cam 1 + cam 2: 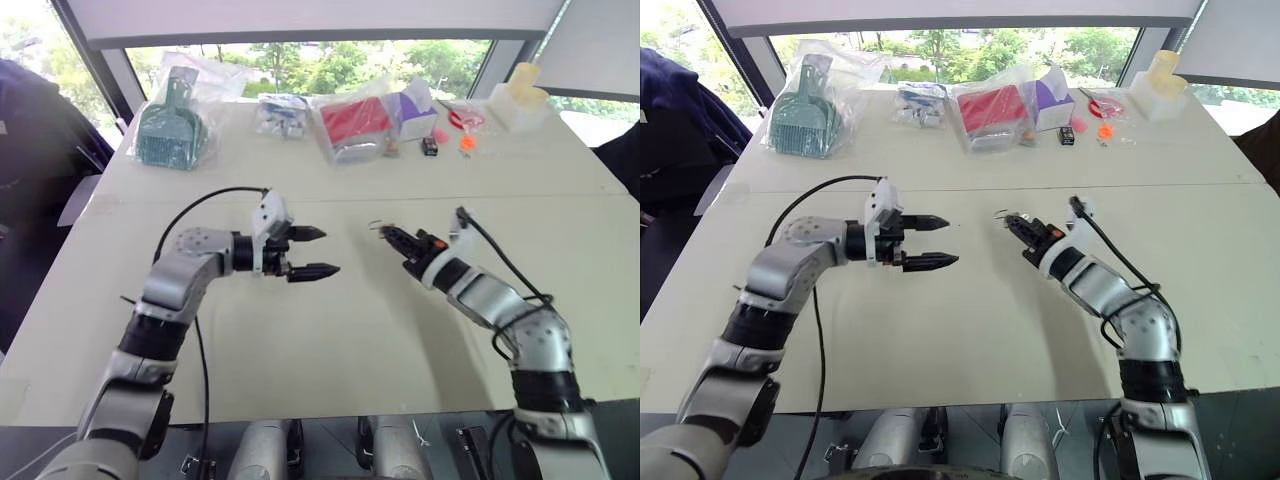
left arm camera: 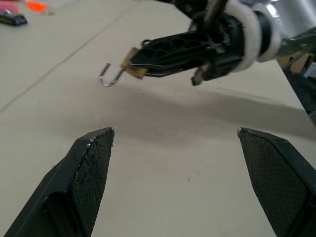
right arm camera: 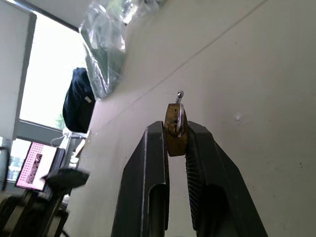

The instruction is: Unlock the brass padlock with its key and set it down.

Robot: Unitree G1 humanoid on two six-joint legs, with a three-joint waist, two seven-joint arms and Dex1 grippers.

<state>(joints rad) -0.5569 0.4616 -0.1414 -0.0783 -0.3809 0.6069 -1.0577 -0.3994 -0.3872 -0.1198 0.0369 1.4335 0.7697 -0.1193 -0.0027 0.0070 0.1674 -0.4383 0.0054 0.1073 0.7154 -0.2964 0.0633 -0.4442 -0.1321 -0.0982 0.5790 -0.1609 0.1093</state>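
Observation:
My right gripper (image 1: 386, 233) is shut on the brass padlock (image 3: 175, 129), a tiny yellow block pinched at the fingertips just above the pale table (image 1: 330, 340). Its thin silvery shackle (image 2: 109, 79) sticks out past the tips as an open hook, free at one end. My left gripper (image 1: 331, 251) is open with nothing between its black fingers (image 2: 94, 163). It points across at the padlock from a short gap away, over the table's middle. The key is in the padlock.
Along the table's far edge lie a bagged green item (image 1: 170, 125), a bagged red box (image 1: 355, 122), a purple box (image 1: 412, 110), a small black cube (image 1: 430, 146), orange bits (image 1: 467, 142) and a pale container (image 1: 520, 100). A dark garment (image 1: 680, 120) hangs at the left.

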